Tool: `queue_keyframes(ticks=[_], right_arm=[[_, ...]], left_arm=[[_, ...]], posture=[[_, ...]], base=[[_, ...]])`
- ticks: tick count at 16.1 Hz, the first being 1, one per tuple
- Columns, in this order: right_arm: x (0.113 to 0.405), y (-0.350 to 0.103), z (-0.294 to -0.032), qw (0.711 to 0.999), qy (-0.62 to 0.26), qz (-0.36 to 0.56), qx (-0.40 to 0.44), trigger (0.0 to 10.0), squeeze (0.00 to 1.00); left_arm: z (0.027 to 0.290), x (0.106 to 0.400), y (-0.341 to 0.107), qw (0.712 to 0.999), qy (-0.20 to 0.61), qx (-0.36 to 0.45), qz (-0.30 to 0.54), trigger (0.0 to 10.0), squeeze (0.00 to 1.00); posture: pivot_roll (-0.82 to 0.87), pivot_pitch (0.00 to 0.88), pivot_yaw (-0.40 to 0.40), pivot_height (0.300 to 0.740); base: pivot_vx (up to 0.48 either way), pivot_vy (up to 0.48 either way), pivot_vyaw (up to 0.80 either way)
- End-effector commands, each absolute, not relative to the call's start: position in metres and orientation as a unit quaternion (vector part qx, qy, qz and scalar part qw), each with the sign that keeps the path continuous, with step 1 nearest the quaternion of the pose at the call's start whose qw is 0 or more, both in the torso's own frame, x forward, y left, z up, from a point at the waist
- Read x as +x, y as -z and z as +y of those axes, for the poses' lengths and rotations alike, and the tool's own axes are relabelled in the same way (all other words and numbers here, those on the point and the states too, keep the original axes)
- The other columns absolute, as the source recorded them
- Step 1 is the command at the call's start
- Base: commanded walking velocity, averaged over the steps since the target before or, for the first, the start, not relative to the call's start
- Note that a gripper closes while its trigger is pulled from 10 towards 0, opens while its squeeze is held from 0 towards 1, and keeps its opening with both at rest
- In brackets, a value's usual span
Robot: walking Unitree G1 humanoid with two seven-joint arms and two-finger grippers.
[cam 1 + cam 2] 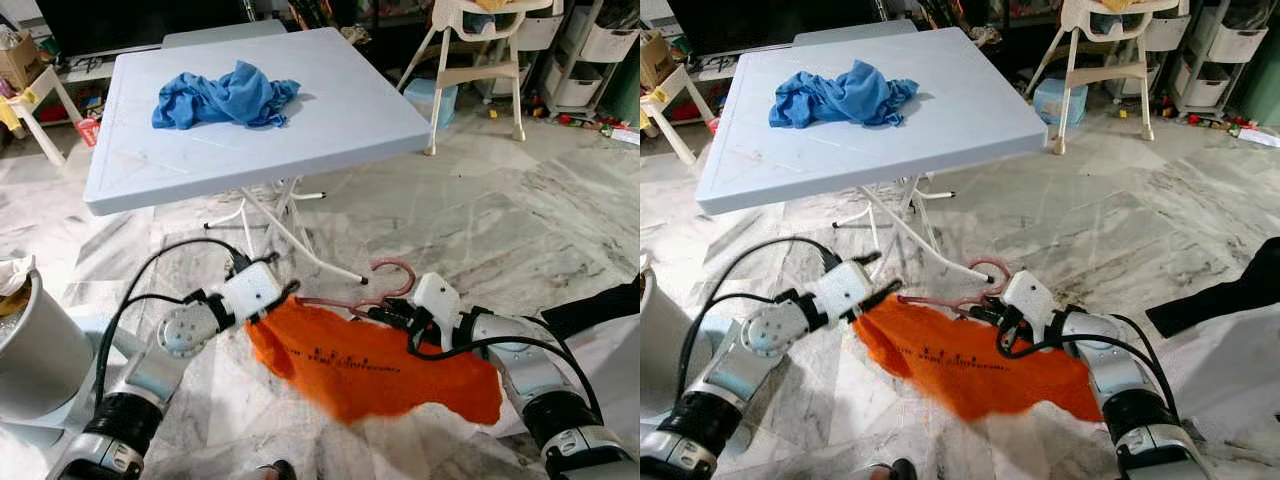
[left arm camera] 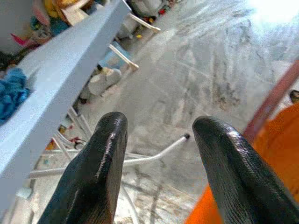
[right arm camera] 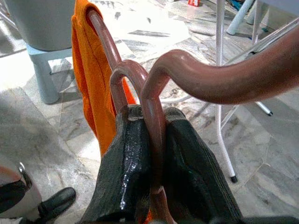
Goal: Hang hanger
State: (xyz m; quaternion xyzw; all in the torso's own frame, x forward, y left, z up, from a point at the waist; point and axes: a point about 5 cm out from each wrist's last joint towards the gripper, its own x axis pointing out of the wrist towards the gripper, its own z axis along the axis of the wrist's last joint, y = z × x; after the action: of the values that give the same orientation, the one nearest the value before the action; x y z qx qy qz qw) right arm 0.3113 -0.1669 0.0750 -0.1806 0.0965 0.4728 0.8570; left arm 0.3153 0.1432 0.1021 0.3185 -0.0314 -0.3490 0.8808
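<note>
A dusty-pink hanger [image 1: 385, 285] carries an orange garment [image 1: 370, 365] held low over the marble floor. My right gripper [image 3: 152, 154] is shut on the hanger's neck just below the hook, as the right wrist view shows. The same gripper [image 1: 385, 313] sits at the garment's upper middle. My left gripper [image 1: 285, 293] is open at the garment's left shoulder, its fingers [image 2: 105, 158] spread with nothing between them; the hanger arm [image 2: 273, 100] and orange cloth [image 2: 275, 154] lie beside one finger.
A light-blue folding table [image 1: 330, 130] stands ahead with a blue cloth [image 1: 225, 98] on it, its white legs [image 1: 290, 235] reaching toward the hanger. A grey bin [image 1: 35, 345] is at left, a high chair [image 1: 478, 55] at back right.
</note>
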Motion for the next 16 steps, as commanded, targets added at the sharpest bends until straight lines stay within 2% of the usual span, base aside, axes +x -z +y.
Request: queue_keyframes(ticks=[1, 4, 9, 13, 16], right_arm=[[0.315, -0.08, -0.165, 0.856, -0.473, 0.081, -0.192, 0.0, 0.0], [0.315, -0.079, -0.168, 0.856, -0.47, 0.086, -0.2, 0.0, 0.0], [0.331, -0.085, -0.181, 0.894, -0.372, 0.082, -0.235, 0.0, 0.0], [0.338, -0.094, -0.186, 0.915, -0.326, 0.06, -0.228, 0.0, 0.0], [0.336, -0.103, -0.189, 0.909, -0.346, 0.039, -0.231, 0.0, 0.0]], left_arm=[[0.15, 0.32, -0.109, 0.888, 0.322, 0.326, -0.047, 10.0, 1.0], [0.154, 0.323, -0.113, 0.895, 0.303, 0.323, -0.06, 10.0, 1.0], [0.179, 0.315, -0.104, 0.922, 0.252, 0.292, -0.038, 10.0, 1.0], [0.184, 0.308, -0.082, 0.944, 0.216, 0.251, 0.0, 10.0, 1.0], [0.182, 0.304, -0.063, 0.945, 0.214, 0.244, 0.037, 10.0, 1.0]], posture=[[-0.09, 0.049, 0.079, 0.74], [-0.09, 0.049, 0.078, 0.74], [-0.09, 0.049, 0.079, 0.74], [-0.09, 0.045, 0.077, 0.74], [-0.1, 0.042, 0.081, 0.74]], base=[[0.0, 0.0, 0.0], [0.0, 0.0, 0.0], [0.0, 0.0, 0.0], [0.0, 0.0, 0.0], [0.0, 0.0, 0.0]])
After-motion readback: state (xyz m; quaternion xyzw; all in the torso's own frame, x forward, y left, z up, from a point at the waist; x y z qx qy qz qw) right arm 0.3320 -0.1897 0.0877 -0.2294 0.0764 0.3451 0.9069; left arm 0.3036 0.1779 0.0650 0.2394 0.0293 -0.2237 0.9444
